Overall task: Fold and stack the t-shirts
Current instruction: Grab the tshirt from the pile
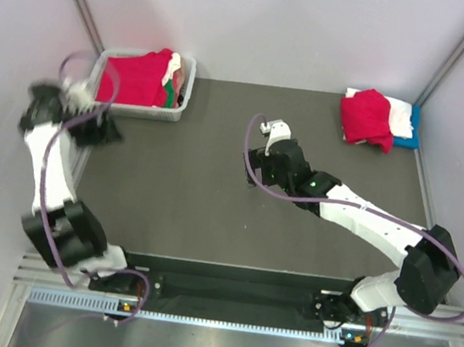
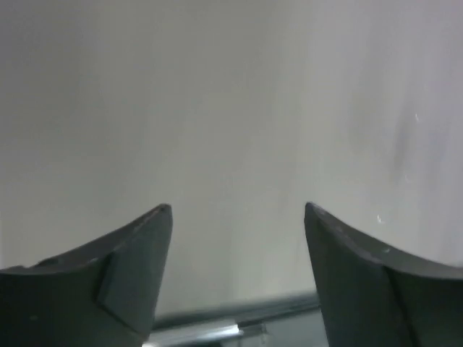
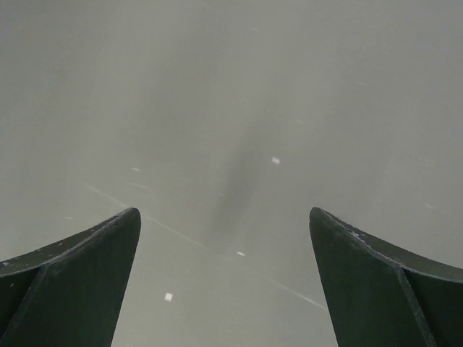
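currently the left arm [image 1: 49,162] is seen from above bent sharply at the elbow close to its base and stretched up along the left edge of the tabletop [image 1: 186,193]. its wrist is smeared with blur just beside the near left corner of the pale plastic tub [image 1: 189,74]. the left gripper [image 2: 239,210] is faced down at an angle over the grey tabletop, with a metal rail [image 2: 202,332] caught low in its own view. its fingers are spread wide and nothing is held between them. the right arm [image 1: 363,221] is reached from its base at the near right, its elbow pushed out towards the right edge and its forearm laid leftwards and away to the middle of the tabletop. the right gripper [image 3: 224,213] is held over bare grey surface, its fingers likewise parted with nothing between them. a crumpled red t-shirt [image 1: 134,75] is heaped inside the tub at the far left, with a little white and green cloth showing at its right side. a second red t-shirt [image 1: 366,114] is bunched on top of a white t-shirt [image 1: 403,119] and a blue t-shirt [image 1: 407,141] in the far right corner, well apart from both grippers.
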`<action>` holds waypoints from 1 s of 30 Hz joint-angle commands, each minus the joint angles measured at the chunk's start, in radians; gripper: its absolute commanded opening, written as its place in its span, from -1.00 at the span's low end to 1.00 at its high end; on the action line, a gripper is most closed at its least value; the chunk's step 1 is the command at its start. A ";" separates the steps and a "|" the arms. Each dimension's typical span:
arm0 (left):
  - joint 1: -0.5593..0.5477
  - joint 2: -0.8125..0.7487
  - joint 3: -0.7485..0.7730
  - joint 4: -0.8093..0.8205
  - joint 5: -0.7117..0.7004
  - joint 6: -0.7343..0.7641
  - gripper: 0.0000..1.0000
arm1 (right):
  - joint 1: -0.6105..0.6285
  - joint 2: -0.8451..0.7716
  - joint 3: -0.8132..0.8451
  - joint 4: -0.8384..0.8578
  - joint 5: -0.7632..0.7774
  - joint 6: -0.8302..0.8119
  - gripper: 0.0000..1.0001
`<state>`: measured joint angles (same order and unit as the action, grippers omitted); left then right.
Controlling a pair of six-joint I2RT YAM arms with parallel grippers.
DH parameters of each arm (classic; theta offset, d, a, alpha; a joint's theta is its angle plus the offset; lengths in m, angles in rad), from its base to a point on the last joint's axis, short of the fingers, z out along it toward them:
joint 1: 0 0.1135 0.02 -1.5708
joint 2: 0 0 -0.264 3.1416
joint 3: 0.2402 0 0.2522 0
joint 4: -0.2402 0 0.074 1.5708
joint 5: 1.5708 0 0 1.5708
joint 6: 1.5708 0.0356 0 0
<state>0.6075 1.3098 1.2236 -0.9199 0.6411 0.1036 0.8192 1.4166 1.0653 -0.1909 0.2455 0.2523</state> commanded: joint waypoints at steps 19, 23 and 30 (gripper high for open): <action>-0.468 0.704 0.827 0.153 -0.422 -0.033 0.59 | -0.114 -0.016 0.174 -0.124 0.167 -0.050 0.99; -0.469 0.732 0.797 0.145 -0.443 -0.030 0.56 | -0.118 -0.008 0.189 -0.128 0.163 -0.044 0.99; -0.466 0.802 0.897 0.150 -0.491 -0.001 0.61 | -0.118 -0.007 0.200 -0.128 0.140 -0.027 0.99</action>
<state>0.1394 2.0712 2.0075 -0.8124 0.1894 0.0822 0.7082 1.4296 1.2160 -0.3309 0.3965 0.2127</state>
